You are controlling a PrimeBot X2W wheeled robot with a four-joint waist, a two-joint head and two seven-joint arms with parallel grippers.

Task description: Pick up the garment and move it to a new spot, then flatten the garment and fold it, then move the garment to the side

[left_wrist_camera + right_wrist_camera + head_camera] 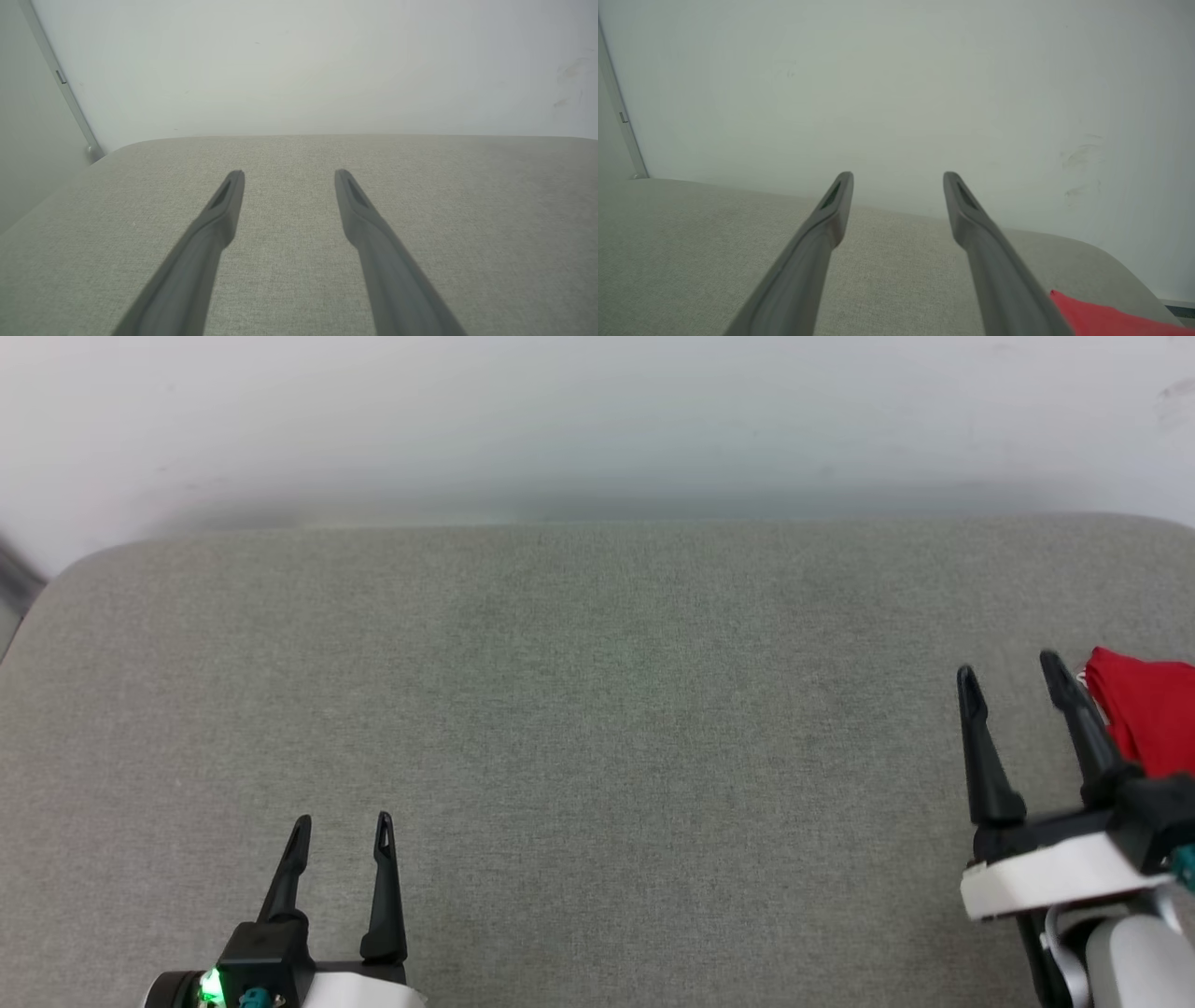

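Note:
The red garment (1148,709) lies at the far right edge of the head view on the grey cushioned surface (597,728), cut off by the frame; its letters and white panels are hidden. A red corner of the garment (1101,319) shows at the bottom right of the right wrist view. My right gripper (1011,672) is open just left of the garment, its right finger close beside the cloth, nothing between the fingers. My left gripper (343,823) is open at the lower left, far from the garment, holding nothing. The left gripper (288,173) hovers over bare fabric.
A pale wall (597,420) rises behind the cushioned surface, whose rounded back left corner (84,565) shows in the head view. A metal strip (65,88) runs down the wall at the left. The wide middle of the surface holds nothing.

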